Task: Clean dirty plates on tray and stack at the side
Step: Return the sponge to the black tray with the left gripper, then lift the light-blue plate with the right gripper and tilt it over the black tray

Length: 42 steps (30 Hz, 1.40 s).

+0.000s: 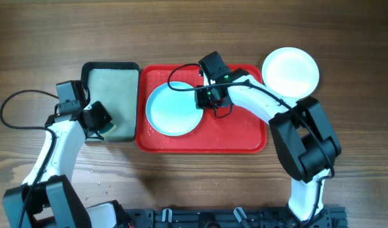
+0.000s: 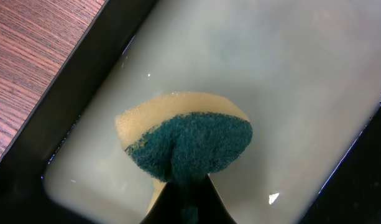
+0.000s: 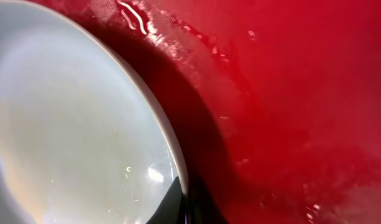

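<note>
The right gripper (image 1: 214, 97) is pinched on the right rim of a glossy, plain aqua plate (image 1: 171, 111) lying flat in the glistening red tray (image 1: 244, 134). A white plate (image 1: 291, 71) lies off the tray, to the right of this gripper. The left gripper (image 1: 100, 121) clamps a green-and-yellow sponge (image 2: 190, 140) over the small tray (image 1: 111, 79).

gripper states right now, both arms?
left gripper: shut on the sponge.
right gripper: shut on the rim of the aqua plate.
</note>
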Tool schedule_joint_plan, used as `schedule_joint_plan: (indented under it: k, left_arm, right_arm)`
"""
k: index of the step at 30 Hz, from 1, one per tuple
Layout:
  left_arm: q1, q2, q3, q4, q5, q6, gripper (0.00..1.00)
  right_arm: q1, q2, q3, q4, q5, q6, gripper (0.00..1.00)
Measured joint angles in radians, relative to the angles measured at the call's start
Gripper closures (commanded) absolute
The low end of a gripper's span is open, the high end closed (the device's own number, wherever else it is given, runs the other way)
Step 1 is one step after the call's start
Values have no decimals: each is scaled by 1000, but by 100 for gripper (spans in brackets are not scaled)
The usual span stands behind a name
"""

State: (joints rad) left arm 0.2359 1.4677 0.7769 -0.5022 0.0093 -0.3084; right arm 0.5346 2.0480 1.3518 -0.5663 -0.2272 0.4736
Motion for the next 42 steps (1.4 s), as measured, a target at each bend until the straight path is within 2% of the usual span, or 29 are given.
schedule_joint_plan:
  k: [5,7,13,20,25,29,36,42]
  left_arm:
    - [0,0,0,2,0,0,96]
    - [0,0,0,2,0,0,96]
    - [0,0,0,3,0,0,96]
    - [0,0,0,2,1,0,96]
    - [0,0,0,2,3,0,96]
    - [0,0,0,2,4,0,96]
    - [0,0,0,2,4,0,96]
    - [0,0,0,2,4,0,96]
  right_arm:
    - [-21,-4,228,-185,137,-30,96]
    - [-21,-14,331,-187,159,-38,96]
    - [13,-23,357,33,237,-41,96]
    - [213,-1,359,314,469,-86,96]
    - [291,111,358,529,569,-364,96]
    - [314,116,359,753,628,-717,96]
    - [353,116,358,938,647,-1224,96]
    - [388,116,359,1038,648,-1505,96]
